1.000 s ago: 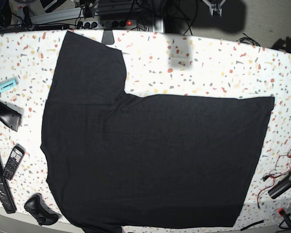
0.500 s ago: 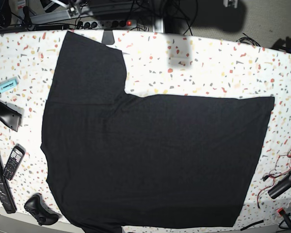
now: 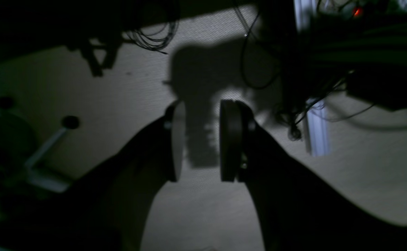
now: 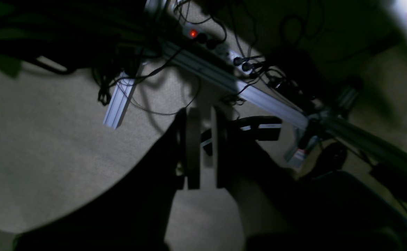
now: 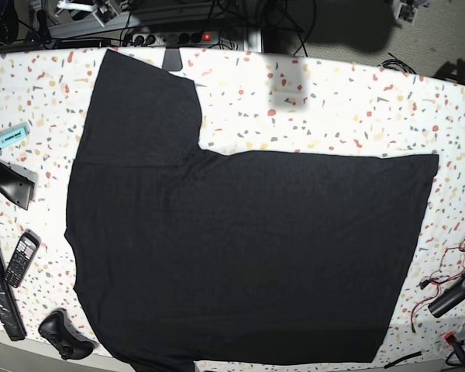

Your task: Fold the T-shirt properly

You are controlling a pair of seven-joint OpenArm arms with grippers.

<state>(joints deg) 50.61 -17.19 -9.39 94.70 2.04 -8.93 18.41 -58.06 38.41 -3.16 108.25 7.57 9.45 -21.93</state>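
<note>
- Terrazzo-speckled white tabletop (image 5: 333,101) fills the base view, and the T-shirt (image 5: 240,256) lies flat across most of it, plain black side up, no print showing.
- One sleeve (image 5: 143,108) juts toward the far edge, the body runs out toward the base view's right, and only the near left corner hangs just past the table's front. I'd say it's spread like this so the fold lines are easy to reach.
- Both arms are off the cloth; neither touches it.
- My left gripper (image 3: 196,139) points at beige carpet past the table, pads (image 3: 229,139) clearly apart with nothing between them.
- My right gripper (image 4: 202,148) hangs over the cable clutter and an aluminium rail (image 4: 259,101), plates nearly together with a thin gap, nothing pinched.
- I judge that folding hasn't started.
- Writing: the turquoise highlighter (image 5: 9,136) at the table's edge has dark lettering, too small for me to read. The phone (image 5: 20,259) keys are unreadable too.
</note>
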